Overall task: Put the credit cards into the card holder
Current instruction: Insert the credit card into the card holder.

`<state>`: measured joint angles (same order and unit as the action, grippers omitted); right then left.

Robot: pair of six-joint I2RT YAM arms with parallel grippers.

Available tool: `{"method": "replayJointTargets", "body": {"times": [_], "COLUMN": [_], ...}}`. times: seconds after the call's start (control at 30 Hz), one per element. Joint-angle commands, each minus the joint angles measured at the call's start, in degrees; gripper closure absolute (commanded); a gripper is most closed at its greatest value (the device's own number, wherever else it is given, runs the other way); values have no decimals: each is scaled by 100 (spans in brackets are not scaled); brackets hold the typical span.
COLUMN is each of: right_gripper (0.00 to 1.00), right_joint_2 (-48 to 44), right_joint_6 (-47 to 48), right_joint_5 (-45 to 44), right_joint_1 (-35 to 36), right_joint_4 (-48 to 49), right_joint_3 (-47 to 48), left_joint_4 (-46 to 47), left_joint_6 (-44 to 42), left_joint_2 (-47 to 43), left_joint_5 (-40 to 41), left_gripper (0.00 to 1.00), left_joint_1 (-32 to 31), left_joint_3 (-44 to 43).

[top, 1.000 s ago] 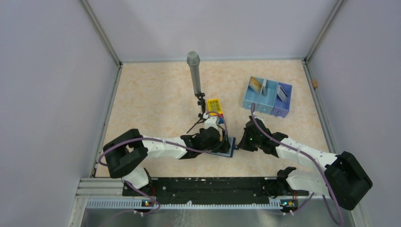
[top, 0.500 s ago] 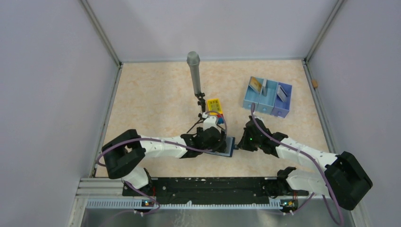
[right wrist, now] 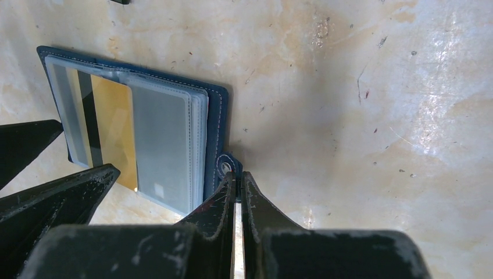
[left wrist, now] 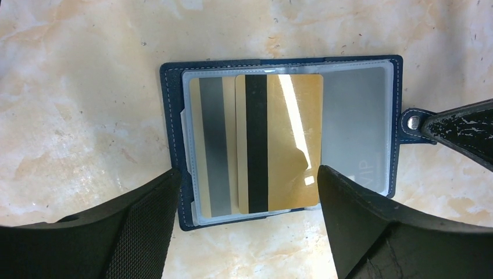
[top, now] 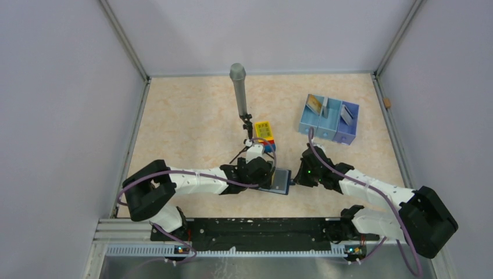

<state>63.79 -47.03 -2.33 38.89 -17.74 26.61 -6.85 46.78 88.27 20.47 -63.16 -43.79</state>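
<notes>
Wallet [left wrist: 174, 145] open flat on the table [top: 192, 116], near the front edge between the two arms, clear sleeves facing up. Held in it: a gold card [left wrist: 285, 145] with a black stripe, uppermost at the middle, in or on the top sleeve, cannot tell which. Partly under it to the left, a second card [left wrist: 212, 145] with a grey stripe, inside a sleeve. To the right, a grey sleeve lettered "VIP"; card or insert, cannot tell. Well back on the right, a pale blue tray [top: 308, 129] of three compartments, one card leaning in each: gold [top: 314, 103] in the left, pale [top: 325, 103] in the middle, grey [top: 346, 114] in the right. Just behind the wallet, a yellow-topped block [top: 264, 131]; behind that, a grey cylinder [top: 238, 87] standing upright. Left gripper [left wrist: 244, 174] spread wide over the wallet's near edge, fingers [left wrist: 116, 232] flanking the gold card's lower end, gripping nothing. Right gripper [right wrist: 237, 180] closed tight, tips at the snap tab [left wrist: 414, 122] on the wallet's right side; pinching it or only pressing on it, cannot tell. Against a second ago: left gripper drawn back a little toward its base, uncovering more of the wallet, pale sleeves now plain from above instead of a mostly dark patch under the fingers. Right gripper, tray with its three cards, block and cylinder all as before.
</notes>
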Motion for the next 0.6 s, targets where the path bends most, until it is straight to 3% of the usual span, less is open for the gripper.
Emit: {"method": "replayJointTargets", "body": {"times": [0.0, 0.3, 0.57], "right_gripper": [100, 100, 100], "right_joint_2": [-86, -63, -48], "right_joint_6": [59, 55, 53], "right_joint_5": [-76, -70, -68], "right_joint_1": [58, 61, 57], "right_joint_4": [-2, 8, 2], "right_joint_3": [-10, -19, 1], "left_joint_4": [159, -452, -53], "left_joint_6": [1, -117, -59], "left_joint_2": [-154, -570, -745], "left_joint_5": [-25, 672, -8], "left_gripper": [14, 12, 15], "left_joint_1": [-2, -114, -156], "left_joint_3": [91, -108, -140]}}
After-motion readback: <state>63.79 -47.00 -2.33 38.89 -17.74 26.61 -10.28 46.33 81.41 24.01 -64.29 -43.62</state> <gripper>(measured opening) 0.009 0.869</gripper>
